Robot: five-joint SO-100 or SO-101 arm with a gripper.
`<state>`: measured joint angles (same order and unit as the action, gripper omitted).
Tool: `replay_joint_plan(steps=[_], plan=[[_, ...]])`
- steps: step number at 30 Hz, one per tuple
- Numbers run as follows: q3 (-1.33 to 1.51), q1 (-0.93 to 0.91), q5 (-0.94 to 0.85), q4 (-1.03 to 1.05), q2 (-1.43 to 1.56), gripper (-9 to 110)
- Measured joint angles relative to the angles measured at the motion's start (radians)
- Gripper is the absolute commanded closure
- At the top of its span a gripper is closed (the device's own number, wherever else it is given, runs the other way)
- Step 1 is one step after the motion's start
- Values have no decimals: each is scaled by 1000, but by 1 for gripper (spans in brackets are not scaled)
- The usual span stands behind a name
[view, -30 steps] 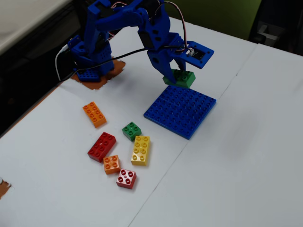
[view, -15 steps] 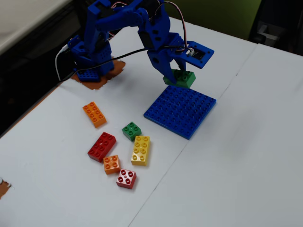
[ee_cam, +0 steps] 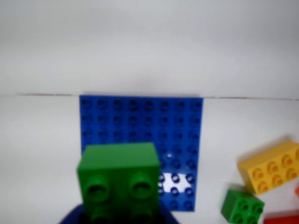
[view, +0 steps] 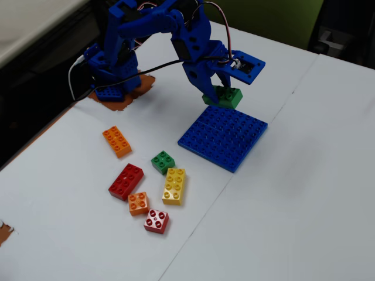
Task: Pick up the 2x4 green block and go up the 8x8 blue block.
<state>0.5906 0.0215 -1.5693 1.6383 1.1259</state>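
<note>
Fixed view — gripper (view: pixel 219 89) grips green block (view: pixel 224 96) above blue baseplate (view: pixel 222 136)

Counted beside the one blue baseplate (view: pixel 224 136): two green bricks, two orange, two red, one yellow.

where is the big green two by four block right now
In the fixed view the 2x4 green block is held in the gripper at the far edge of the 8x8 blue block; whether it touches the plate is unclear.
</note>
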Motion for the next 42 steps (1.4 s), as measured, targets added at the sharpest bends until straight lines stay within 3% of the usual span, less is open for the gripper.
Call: replay_joint_plan(steps=[42], plan=[[0,-21,67,-44,0,98]])
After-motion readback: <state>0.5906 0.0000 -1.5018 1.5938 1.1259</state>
